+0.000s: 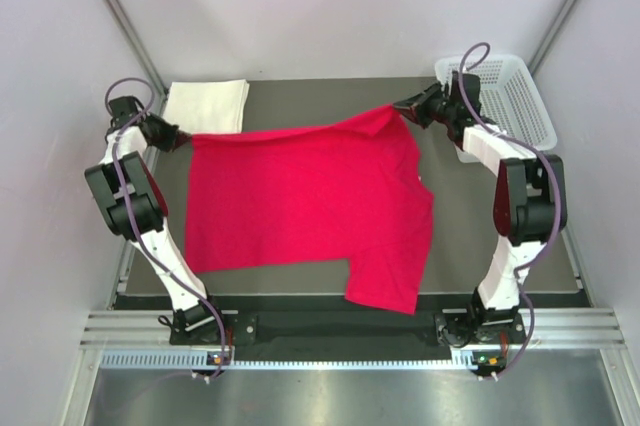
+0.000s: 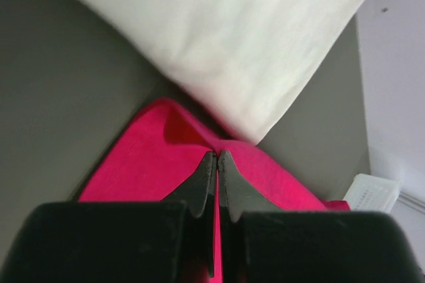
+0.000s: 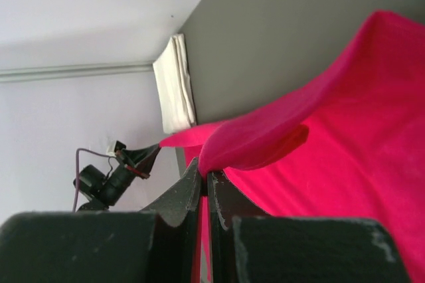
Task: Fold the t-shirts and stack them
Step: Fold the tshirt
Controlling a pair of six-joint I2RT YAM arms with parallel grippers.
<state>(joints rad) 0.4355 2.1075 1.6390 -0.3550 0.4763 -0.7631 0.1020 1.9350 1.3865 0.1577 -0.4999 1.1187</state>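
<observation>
From above, the red t-shirt [image 1: 300,196] spreads across the middle of the desk [image 1: 330,96], its upper corners pinched by the left claw [image 1: 182,137] and right claw [image 1: 403,106]. The folded cream t-shirt [image 1: 207,104] sits upper left. In the left wrist view, that claw clamps red cloth, with the cream t-shirt just beyond. In the right wrist view, its claw is closed on a raised red fold.
</observation>
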